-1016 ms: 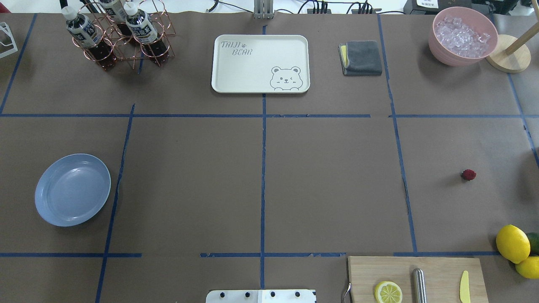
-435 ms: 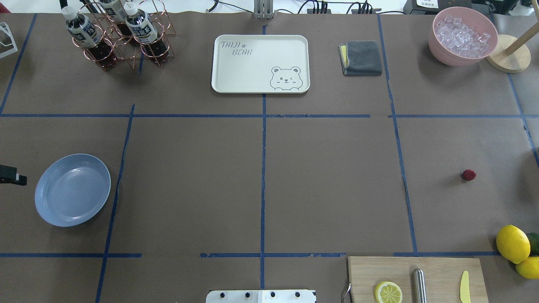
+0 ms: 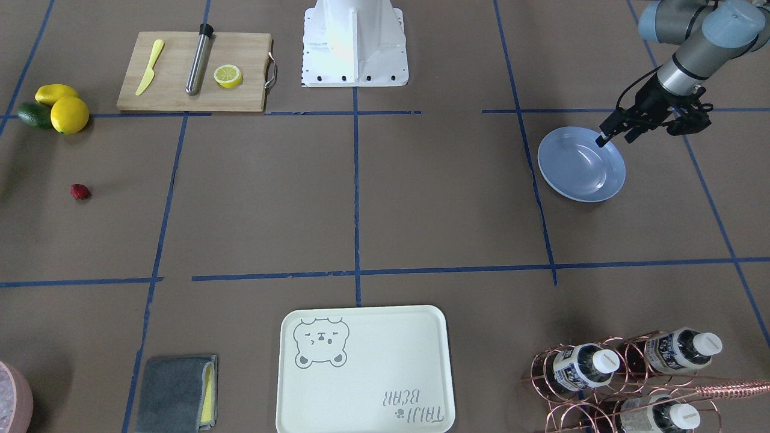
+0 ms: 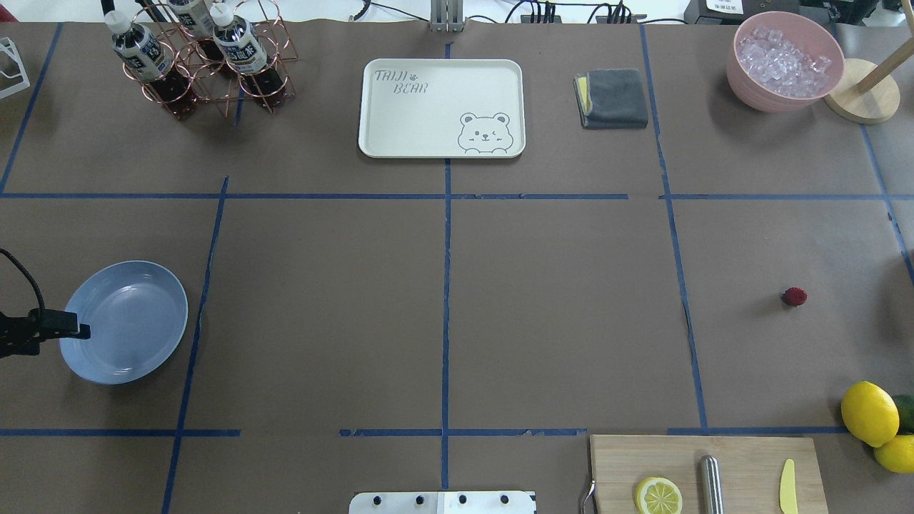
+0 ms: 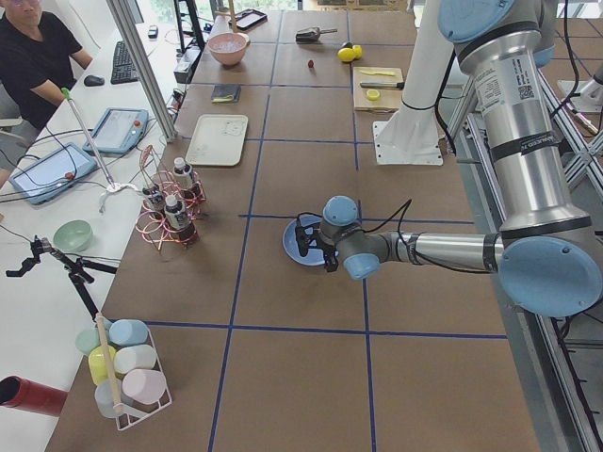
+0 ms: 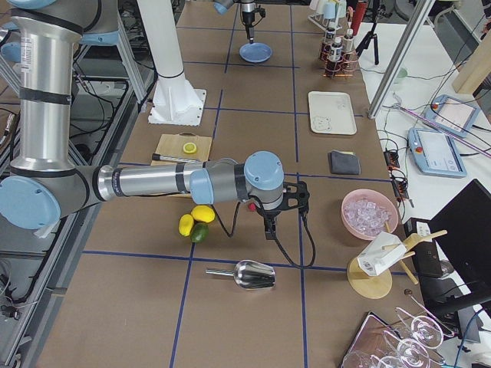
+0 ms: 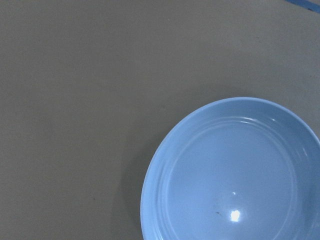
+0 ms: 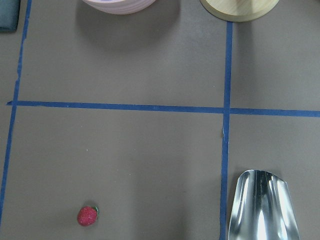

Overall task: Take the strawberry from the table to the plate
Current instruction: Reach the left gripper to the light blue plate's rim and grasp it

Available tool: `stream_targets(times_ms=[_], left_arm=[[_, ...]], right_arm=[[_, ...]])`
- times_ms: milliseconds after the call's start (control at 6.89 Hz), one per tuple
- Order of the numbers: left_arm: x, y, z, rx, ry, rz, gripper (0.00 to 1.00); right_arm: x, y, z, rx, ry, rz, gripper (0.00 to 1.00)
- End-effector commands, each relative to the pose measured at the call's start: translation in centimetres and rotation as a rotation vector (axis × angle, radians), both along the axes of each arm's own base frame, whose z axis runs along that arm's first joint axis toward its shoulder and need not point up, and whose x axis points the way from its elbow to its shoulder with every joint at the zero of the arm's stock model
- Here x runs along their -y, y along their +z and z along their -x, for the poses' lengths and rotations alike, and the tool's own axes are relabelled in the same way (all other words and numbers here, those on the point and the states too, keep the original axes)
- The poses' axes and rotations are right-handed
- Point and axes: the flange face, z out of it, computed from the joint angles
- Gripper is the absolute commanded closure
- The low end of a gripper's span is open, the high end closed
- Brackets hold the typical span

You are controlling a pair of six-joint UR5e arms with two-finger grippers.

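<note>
The strawberry (image 4: 794, 296) (image 3: 79, 192) lies alone on the brown table (image 4: 557, 307) at the robot's right, small and dark red. In the right wrist view the strawberry (image 8: 87, 215) sits low and left. The light blue plate (image 4: 143, 314) (image 3: 583, 174) (image 7: 230, 170) rests empty at the robot's left. My left gripper (image 3: 616, 137) hangs open above the plate's outer rim, one finger (image 4: 75, 330) reaching in from the overhead view's left edge. My right gripper (image 6: 268, 228) shows only in the exterior right view, near the lemons; it is open.
A cutting board (image 4: 703, 471) with a lemon half, a metal rod and a yellow knife lies at the near right. Lemons (image 4: 869, 412) and an avocado sit beside it. A metal scoop (image 8: 262, 205), pink ice bowl (image 4: 784, 61), bear tray (image 4: 441, 107), grey cloth (image 4: 613, 98) and bottle rack (image 4: 203, 57) stand around.
The left gripper has come in from the left edge and now reaches over the plate's outer rim. The strawberry and the plate have not moved.
</note>
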Motion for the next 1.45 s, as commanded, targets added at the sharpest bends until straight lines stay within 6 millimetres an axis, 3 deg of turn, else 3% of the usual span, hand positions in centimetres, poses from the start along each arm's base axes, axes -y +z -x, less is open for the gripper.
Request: stream_targets(times_ms=[0,145,290,581,726,871,1016,1161,1306], left_arm=[[0.7,2.0,-0.6,0.044,-0.036,-0.007,0.12],[0.9,2.4,-0.9,0.051,-0.04,-0.007,0.22],[0.9,2.1,-0.8,0.048,-0.043,-0.011,0.4],[0.9,1.8,-0.7,0.044,-0.045,-0.015,0.92],[0.8,1.5,-0.6,0.035,-0.046,-0.015,1.0],[0.8,1.1,-0.4,0.027,-0.047,-0.015,1.0],[0.2,-1.1,0.9,-0.004,-0.042,-0.021,1.0],[-0.7,-4.2,3.0,-0.109,0.033,0.025,1.0],[1.1,-5.4,6.7,-0.173,-0.007,0.052,1.0]], right_arm=[[0.1,-0.3,0.0,-0.001,0.001,-0.028,0.0],[0.1,-0.4,-0.1,0.001,0.003,-0.029,0.0],[0.2,-0.6,-0.1,0.001,0.006,-0.03,0.0],[0.3,-0.7,0.0,0.002,0.007,-0.029,0.0],[0.6,-1.5,0.0,0.003,0.012,-0.038,0.0],[1.7,-2.7,0.0,0.014,0.039,-0.02,0.0],[1.7,-3.2,0.1,0.036,0.073,0.019,0.0],[2.1,-3.7,0.4,0.054,0.081,0.035,0.0],[2.2,-3.6,0.9,0.051,0.073,0.035,0.0]])
